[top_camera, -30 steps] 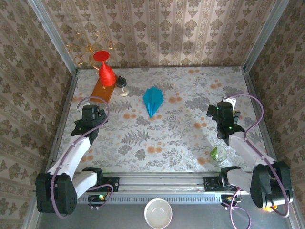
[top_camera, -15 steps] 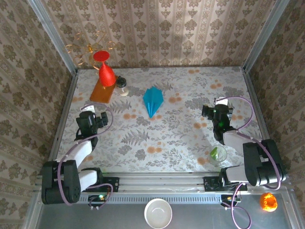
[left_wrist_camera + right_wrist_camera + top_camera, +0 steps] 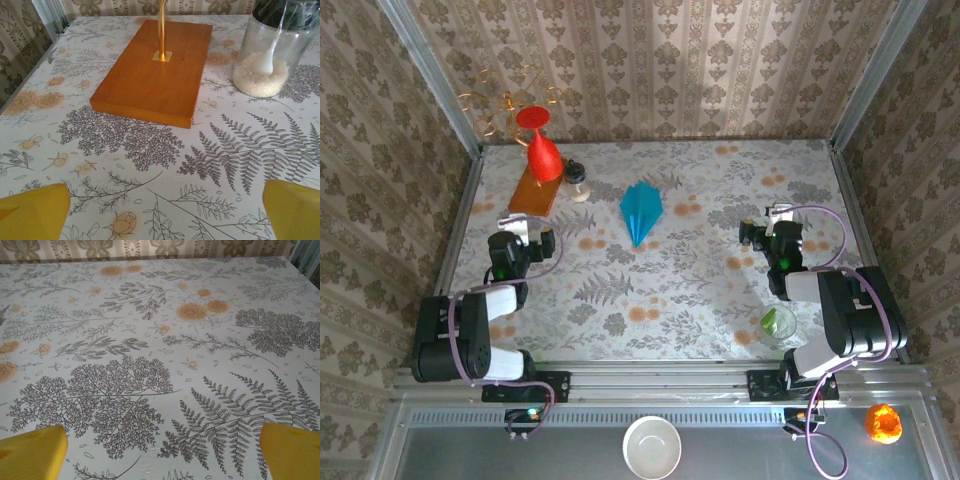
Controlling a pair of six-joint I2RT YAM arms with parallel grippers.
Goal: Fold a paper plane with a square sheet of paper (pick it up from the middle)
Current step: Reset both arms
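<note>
Left arm and right arm are clear of paper plane; both jaws wide open, empty. Plane lies folded on tabletop; task looks finished.

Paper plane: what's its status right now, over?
Left gripper open, empty. Right gripper open, empty. Plane folded, lying mid-table, untouched. Jar and board left of it, apart.

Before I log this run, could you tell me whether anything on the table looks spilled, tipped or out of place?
Nothing stands out: the paper plane lies neatly mid-table, and the red vase, the jar and the small glass stand upright.
</note>
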